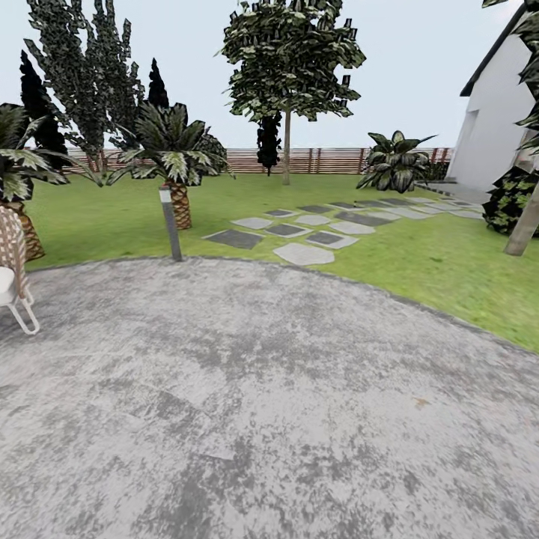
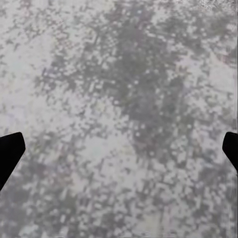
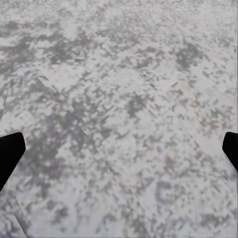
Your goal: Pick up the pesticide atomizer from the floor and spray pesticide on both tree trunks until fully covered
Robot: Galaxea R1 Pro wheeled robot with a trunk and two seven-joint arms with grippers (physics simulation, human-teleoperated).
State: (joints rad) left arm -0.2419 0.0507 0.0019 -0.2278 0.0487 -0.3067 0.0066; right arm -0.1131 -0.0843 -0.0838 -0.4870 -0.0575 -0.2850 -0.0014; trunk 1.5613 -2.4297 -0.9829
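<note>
The nearer tree trunk stood at the right edge of the head view, a smooth grey-tan column leaning slightly, rooted in the lawn beside a dark leafy bush. A second tree stood further back, its thin straight trunk rising from the grass just in front of the slatted wooden fence, with ragged dark foliage above. Between the two trees, a scatter of irregular grey stepping stones crossed the lawn toward the white house wall. A broad-leaved plant grew near the fence. To the left, a short scaly-trunked palm stood behind a slim grey bollard lamp at the paving edge; a second palm and part of a wicker chair occupied the left margin.

The foreground was a wide circular area of mottled grey paving.

In the left wrist view, the left gripper hung over the paving, jaws released, with a dark fingertip at each side edge and nothing between them. In the right wrist view, the right gripper hung over the paving likewise, jaws released and holding nothing.
</note>
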